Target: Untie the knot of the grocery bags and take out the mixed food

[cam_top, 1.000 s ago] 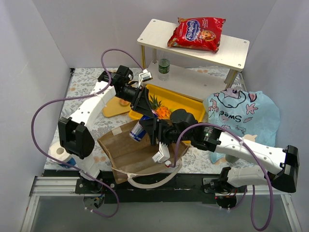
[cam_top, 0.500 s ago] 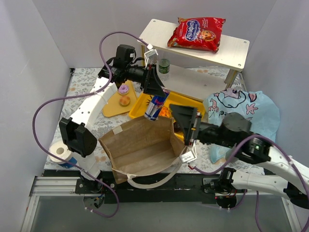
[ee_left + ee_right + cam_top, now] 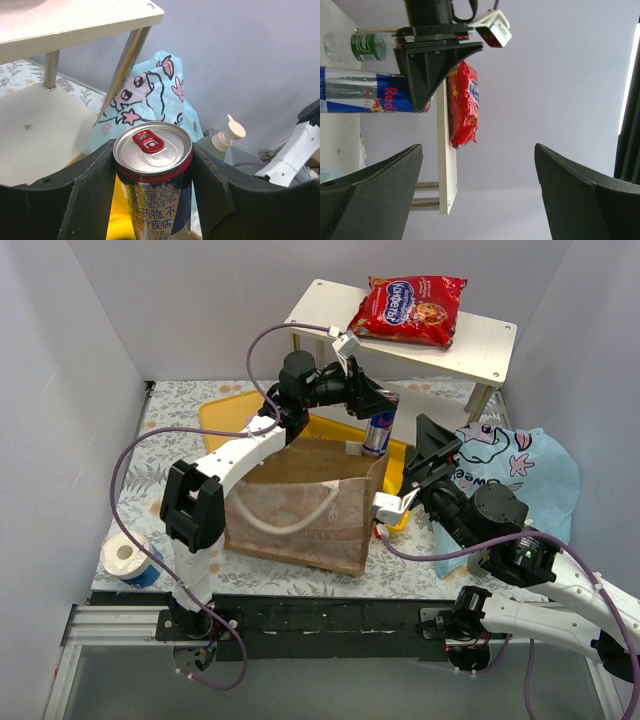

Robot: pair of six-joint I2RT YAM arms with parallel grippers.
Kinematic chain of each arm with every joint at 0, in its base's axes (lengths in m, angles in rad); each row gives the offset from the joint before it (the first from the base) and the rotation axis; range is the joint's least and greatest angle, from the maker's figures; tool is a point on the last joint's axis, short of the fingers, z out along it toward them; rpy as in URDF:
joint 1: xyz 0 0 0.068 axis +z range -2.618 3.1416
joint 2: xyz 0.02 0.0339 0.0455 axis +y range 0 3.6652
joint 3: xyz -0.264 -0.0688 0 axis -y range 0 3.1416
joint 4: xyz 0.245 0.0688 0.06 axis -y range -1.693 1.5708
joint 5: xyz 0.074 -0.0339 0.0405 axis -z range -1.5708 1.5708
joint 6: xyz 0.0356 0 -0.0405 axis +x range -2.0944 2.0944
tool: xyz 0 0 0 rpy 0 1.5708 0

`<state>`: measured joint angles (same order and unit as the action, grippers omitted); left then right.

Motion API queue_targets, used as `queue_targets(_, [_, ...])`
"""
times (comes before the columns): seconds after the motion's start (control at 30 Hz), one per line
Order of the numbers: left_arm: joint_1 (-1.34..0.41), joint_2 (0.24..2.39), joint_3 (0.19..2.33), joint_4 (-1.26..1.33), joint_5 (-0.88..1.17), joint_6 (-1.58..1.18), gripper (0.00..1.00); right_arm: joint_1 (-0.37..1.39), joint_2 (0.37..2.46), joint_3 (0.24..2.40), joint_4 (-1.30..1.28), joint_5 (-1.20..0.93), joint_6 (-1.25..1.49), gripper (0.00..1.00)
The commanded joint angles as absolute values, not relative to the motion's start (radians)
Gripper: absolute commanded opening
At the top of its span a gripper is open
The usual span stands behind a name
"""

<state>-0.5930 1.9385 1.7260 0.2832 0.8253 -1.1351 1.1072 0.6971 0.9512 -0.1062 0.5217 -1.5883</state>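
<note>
White tape roll [image 3: 122,555] at near-left corner. Two-tier white shelf [image 3: 488,344] at far edge, right of centre. Yellow tray [image 3: 398,454] just in front of it.

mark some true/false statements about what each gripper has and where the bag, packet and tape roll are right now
1. The left gripper is closed on a can. True.
2. The red packet is inside the paper bag. False: it lies on the top shelf.
3. The right gripper is open with nothing between its fingers. True.
4. The paper bag lies flat on the table. False: it stands upright.
5. The tape roll sits on the shelf. False: it is on the table at the near left corner.
</note>
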Motion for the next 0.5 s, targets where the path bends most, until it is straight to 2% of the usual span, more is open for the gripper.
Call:
queue_targets(0.0, [-0.611, 1.973, 1.833, 0.506, 0.793, -1.295, 0.0, 1.051, 0.667, 0.969, 0.018, 0.601, -1.517, 0.99])
queue_targets(0.2, [-0.615, 1.91, 1.867, 0.439, 0.816, -1.272, 0.0, 1.013, 0.672, 0.973, 0.064, 0.6, -1.52, 0.98])
queue_targets(0.47, [-0.603, 1.639, 1.628, 0.22, 0.749, -1.129, 0.0, 0.98, 0.681, 0.953, 0.127, 0.583, -1.537, 0.98])
